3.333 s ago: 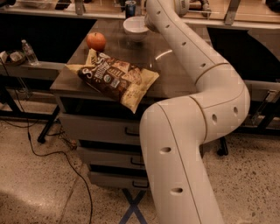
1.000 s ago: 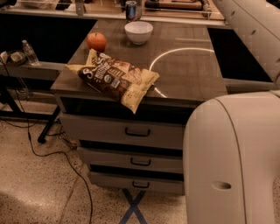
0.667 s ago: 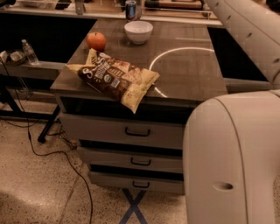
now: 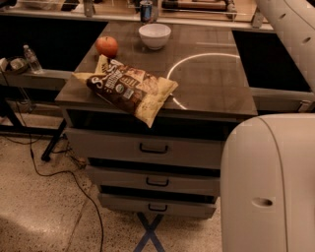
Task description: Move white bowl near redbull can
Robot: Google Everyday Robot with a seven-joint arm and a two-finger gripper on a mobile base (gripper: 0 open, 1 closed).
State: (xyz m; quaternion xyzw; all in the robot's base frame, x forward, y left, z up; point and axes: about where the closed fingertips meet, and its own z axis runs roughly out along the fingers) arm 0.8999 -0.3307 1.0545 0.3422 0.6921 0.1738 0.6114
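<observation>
The white bowl (image 4: 154, 35) stands upright on the brown table top (image 4: 211, 83) near its far edge. The redbull can (image 4: 145, 11), blue and silver, stands just behind the bowl and a little to its left, a small gap apart. Only the white arm links show: one at the top right (image 4: 290, 29) and a large one at the bottom right (image 4: 268, 187). The gripper is out of view, above the top edge of the picture.
An orange-red apple (image 4: 107, 46) sits at the table's far left. A brown chip bag (image 4: 129, 88) lies across the front left, overhanging the edge. Drawers (image 4: 152, 147) are below. A clear water bottle (image 4: 32, 59) stands on a side shelf at the left. A cable (image 4: 74, 187) runs over the floor.
The arm has drawn back from over the bowl, up and to the right, and its end is now out of the picture. The bowl stands next to the can.
</observation>
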